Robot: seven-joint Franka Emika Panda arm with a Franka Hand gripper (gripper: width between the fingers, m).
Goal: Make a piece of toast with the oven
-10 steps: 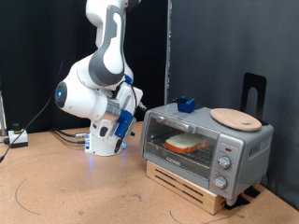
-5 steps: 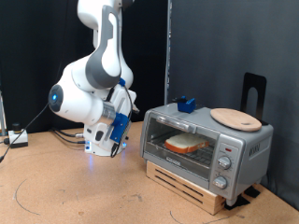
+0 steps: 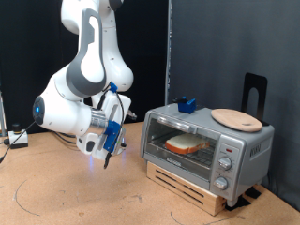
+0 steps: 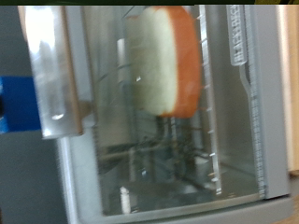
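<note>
The silver-grey oven (image 3: 246, 150) stands on a wooden base at the exterior view's right, with its glass door shut. The piece of toast (image 3: 187, 143) lies on the wire rack inside, seen through the glass. My gripper (image 3: 110, 152) hangs in the air to the exterior view's left of the oven, clear of the door, with nothing seen between its fingers. In the wrist view the oven door (image 4: 159, 159) fills the picture, with the toast (image 4: 166, 61) behind the glass and the door handle (image 4: 56, 65) beside it. My fingers do not show there.
A round tan wooden plate (image 3: 236, 119) and a small blue object (image 3: 186, 103) sit on the oven's top. A black stand (image 3: 253, 91) rises behind the oven. Cables and a small box (image 3: 17, 138) lie at the exterior view's left on the brown table (image 3: 84, 192).
The arm has swung towards the exterior view's left, away from the oven door. The oven, toast and plate have not moved.
</note>
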